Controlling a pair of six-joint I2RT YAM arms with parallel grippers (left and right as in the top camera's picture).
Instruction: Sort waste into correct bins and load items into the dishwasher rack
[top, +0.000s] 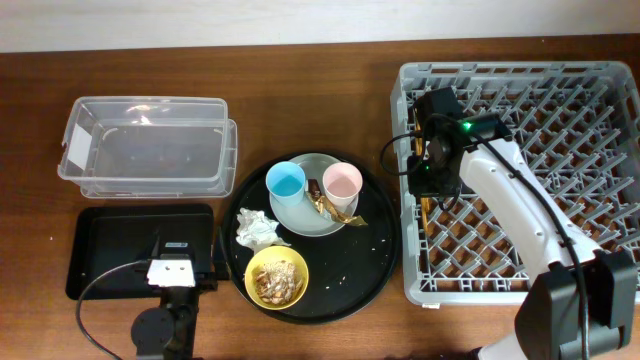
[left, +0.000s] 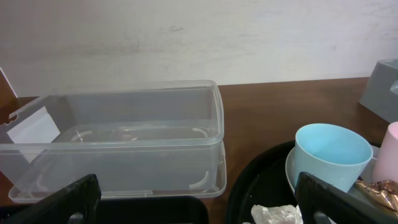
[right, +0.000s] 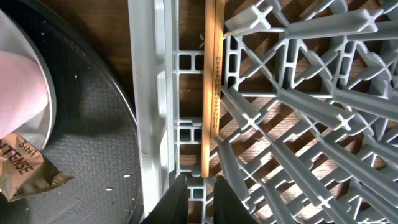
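Fingers (right: 177, 202) of the right gripper (right: 200, 190) are sitting only narrowly parted, tips at the near end of a thin gold-coloured utensil (right: 210, 93). Cannot tell whether they are pinching it or merely hanging over it. The utensil is lying lengthwise inside the large square grey plastic dishwasher rack (right: 280, 93), just beside the rack wall that is facing the large round black tray (right: 93, 124).

Fingers (left: 68, 202) of the left gripper (left: 198, 186) are spreading wide and gripping nothing. In the overhead view the gripper is hanging above the flat black rectangular tray (top: 100, 250) and pointing toward the clear plastic rectangular tub (left: 124, 124), which is sitting just beyond that tray.

On the round tray, the round grey plate (top: 300, 218) is carrying the small light-blue cup (top: 286, 180) and the small pink cup (top: 342, 182), both upright, with the shiny gold-brown foil wrapper (top: 325, 203) lying between them. The crumpled white tissue (top: 257, 228) is resting at the plate's edge. The yellow bowl (top: 252, 270) is standing nearer the robot, holding beige food scraps (top: 278, 282). White crumbs are dotting the tray.
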